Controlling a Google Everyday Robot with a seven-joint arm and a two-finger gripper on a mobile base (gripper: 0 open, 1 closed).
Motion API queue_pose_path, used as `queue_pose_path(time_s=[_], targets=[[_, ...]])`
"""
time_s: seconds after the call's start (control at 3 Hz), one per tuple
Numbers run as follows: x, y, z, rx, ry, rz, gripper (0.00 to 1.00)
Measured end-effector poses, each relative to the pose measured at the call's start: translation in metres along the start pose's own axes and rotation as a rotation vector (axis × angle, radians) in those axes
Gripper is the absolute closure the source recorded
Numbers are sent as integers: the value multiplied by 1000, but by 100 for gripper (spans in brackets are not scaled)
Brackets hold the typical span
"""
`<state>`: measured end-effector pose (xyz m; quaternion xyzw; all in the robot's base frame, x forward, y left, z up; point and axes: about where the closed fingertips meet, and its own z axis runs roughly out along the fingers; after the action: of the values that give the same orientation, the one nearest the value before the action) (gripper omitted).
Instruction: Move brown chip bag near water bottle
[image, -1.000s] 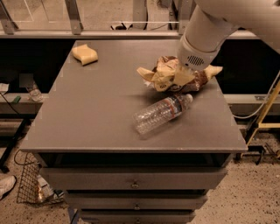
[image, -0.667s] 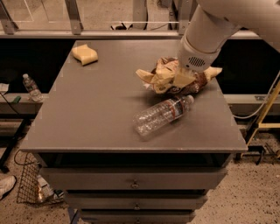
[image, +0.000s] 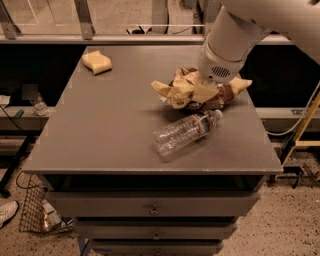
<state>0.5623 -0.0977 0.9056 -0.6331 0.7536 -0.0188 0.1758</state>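
Brown chip bag (image: 187, 95) sits crumpled on the far right part of the grey cabinet top (image: 110, 125), its pale tan ends splayed to either side and its dark middle bunched up. The gripper (image: 209, 82) is down in the top of that bunch, under the thick white wrist. Whether it is clamped on the foil or merely resting there cannot be told from the camera view. The brown chip bag looks light, soft and crinkly, so it should lift with little effort, but it will likely deform and slip if only a loose flap is pinched. A hold on the gathered middle seems safer than one on a thin end. The water bottle (image: 185, 132) lies on its side just in front of the bag, white cap towards it and close to its dark end. I judge the bag is already near its goal. Being round and light, the bottle could roll if the bag or arm nudges it. A yellow wavy sponge (image: 97, 61) lies well apart at the far left corner and blocks nothing. Below are grey drawers (image: 152, 205), with a wire basket (image: 32, 210) on the floor at left.
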Motion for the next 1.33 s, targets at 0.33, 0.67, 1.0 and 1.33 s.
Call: queue_pose_path(time_s=[0.33,0.67,1.0,1.33], targets=[[-9,-2,2,-14,-18,-29,100],[-17,-3,7,-37,-31,-62,100],[-18,-2,8,-39,-32,-65,87],[-19,-2,8,-40,-32,-67,62]])
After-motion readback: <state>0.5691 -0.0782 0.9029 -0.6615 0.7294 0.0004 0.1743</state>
